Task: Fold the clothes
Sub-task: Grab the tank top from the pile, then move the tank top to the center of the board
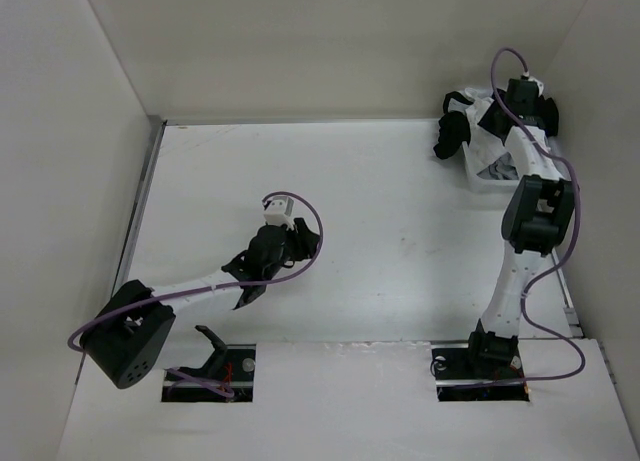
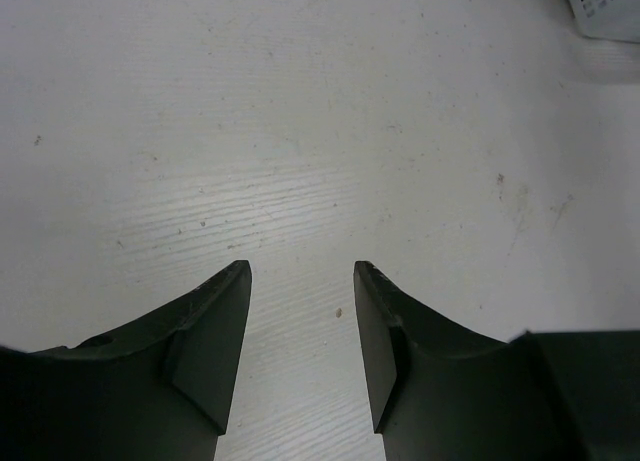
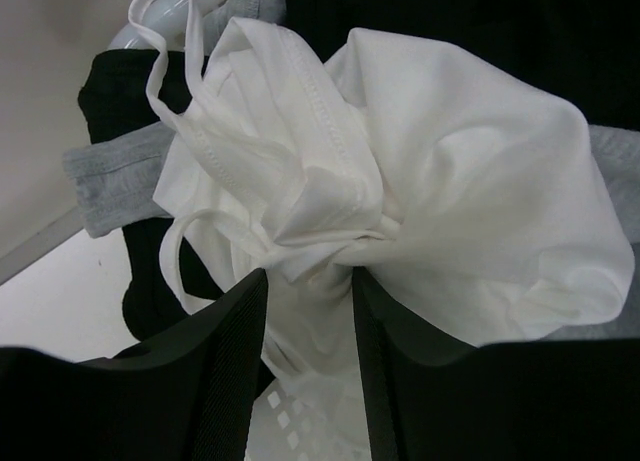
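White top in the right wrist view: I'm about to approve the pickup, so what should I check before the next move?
1. white top between the fingers of the right gripper: ok.
2. right gripper closing: ok.
3. grey garment and black garment outside that gap: ok.
4. white top flat: not ok, bunched.
5. left gripper open, empty: ok.
6. table below the left gripper bare: ok.

My right hand covers the lower folds of the white top. That top hides most of the grey garment, and the black garment runs off the upper edge. At the top right of the left wrist view, a white basket is cropped to one corner.
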Available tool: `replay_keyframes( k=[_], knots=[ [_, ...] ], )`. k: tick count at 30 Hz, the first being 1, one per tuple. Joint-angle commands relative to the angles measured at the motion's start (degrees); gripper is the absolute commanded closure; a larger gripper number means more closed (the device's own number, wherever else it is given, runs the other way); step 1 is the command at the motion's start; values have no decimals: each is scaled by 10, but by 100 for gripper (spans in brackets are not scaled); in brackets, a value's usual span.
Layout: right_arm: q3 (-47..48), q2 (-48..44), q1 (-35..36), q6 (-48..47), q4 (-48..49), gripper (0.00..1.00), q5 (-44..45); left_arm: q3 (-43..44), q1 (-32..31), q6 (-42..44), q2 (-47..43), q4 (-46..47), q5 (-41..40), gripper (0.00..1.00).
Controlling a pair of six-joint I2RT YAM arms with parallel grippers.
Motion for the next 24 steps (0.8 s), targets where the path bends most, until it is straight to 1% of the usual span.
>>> replay_keyframes(
  k=[1,2,3,4,5,6,8,11,14,16,19,22,23,24],
  knots=[
    [37,13,5,-3,-3,55,-1,0,4,-6,-1,34,8,56],
    [37,14,5,-3,-5,62,1,0,5,-6,-1,35,8,56],
    [36,13,5,-3,-5,78,1,0,5,-6,-1,35,8,56],
    [26,4,5,1,0,89,8,0,6,-6,-1,35,8,56],
    [14,-9,5,8,7,96,15,1,6,-6,-1,35,8,56],
    [-2,-27,7,12,20,99,15,1,6,-6,-1,35,8,56],
    [-48,-79,14,15,59,100,18,3,4,-6,-1,35,9,56],
    [-118,-184,28,18,108,100,26,5,1,-6,-5,35,13,56],
    [-184,-303,54,32,128,100,37,6,0,-7,-20,31,13,56],
    [-231,-388,84,36,139,100,37,6,4,-9,-37,24,13,57],
    [-273,-505,156,38,128,100,35,9,14,-16,-72,-3,6,57],
    [-273,-597,273,32,96,100,42,21,32,-27,-114,-43,5,57],
    [-266,-615,307,28,88,100,43,23,41,-30,-132,-57,4,57],
    [-254,-636,358,23,78,100,46,24,47,-33,-146,-66,3,57]
  ],
)
